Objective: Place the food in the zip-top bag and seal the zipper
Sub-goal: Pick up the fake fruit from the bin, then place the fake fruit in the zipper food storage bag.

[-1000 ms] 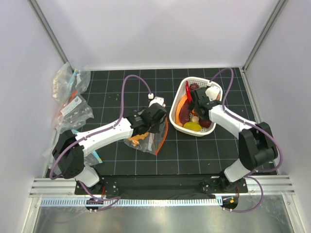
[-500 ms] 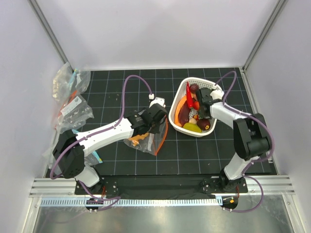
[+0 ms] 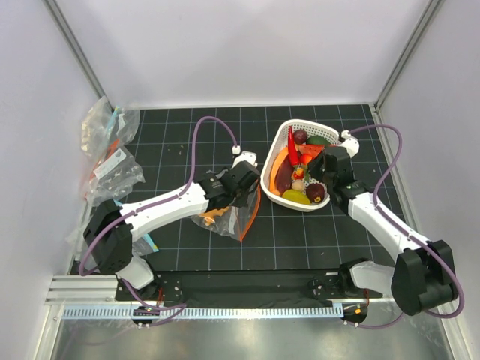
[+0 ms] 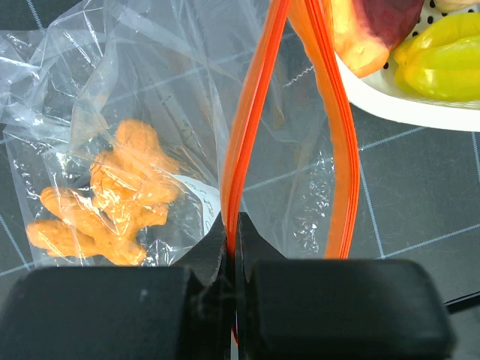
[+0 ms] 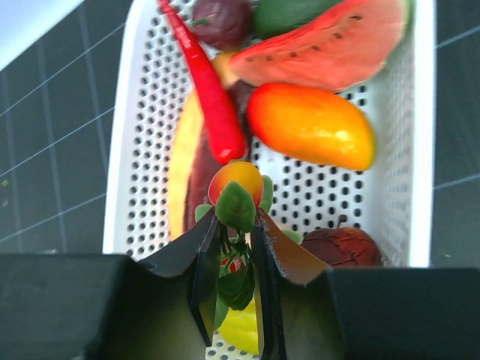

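L claw [image 4: 231, 225] clamped tight on zipper [image 4: 253, 112]. Bag [image 4: 150, 90] lies on mat [image 3: 187, 127] beside basket [image 5: 135, 150], w/ orange piece [image 4: 105, 195] inside. R claw [image 5: 236, 240] nipped round leafy fruit [image 5: 236, 184], over basket near chili [image 5: 206, 90].

Bench [image 3: 187, 247]: black, pale grid lines. Basket [image 5: 420, 112]: white, dotted with holes. Chili [image 5: 210, 97]: red. Watermelon slice [image 5: 330, 45]: red, dark seeds, green rind. Mango [image 5: 311, 124]: orange fading to yellow. Small fruit [image 5: 236, 184]: orange-yellow, green leaves. Bag [image 4: 150, 75]: clear; zipper [image 4: 251, 150] orange-red; piece inside [image 4: 112, 195] orange.
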Controlling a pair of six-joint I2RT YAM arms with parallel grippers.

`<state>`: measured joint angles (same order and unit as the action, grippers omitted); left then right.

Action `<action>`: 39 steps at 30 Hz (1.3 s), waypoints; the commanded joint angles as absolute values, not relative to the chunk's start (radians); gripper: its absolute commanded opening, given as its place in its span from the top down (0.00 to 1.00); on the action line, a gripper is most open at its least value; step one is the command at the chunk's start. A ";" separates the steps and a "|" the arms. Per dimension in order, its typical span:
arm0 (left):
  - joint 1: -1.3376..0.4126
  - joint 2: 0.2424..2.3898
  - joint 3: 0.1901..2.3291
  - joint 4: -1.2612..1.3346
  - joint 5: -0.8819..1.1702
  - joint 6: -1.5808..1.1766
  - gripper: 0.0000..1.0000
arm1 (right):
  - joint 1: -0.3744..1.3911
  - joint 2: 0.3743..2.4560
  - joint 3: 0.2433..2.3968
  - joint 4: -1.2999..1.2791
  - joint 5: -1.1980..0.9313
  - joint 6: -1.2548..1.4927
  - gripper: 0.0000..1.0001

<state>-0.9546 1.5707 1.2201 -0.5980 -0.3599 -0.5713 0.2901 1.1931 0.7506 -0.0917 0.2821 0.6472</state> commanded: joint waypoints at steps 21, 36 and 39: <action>-0.916 1.482 1.207 -0.538 -0.282 -0.574 1.00 | 0.610 1.023 0.592 0.540 -0.344 0.417 0.79; -0.844 1.391 1.115 -0.431 -0.110 -0.604 1.00 | 0.692 1.242 0.644 0.548 -0.290 0.410 0.82; -0.844 1.381 1.115 -0.433 -0.083 -0.606 1.00 | 0.698 1.294 0.666 0.548 -0.285 0.426 0.82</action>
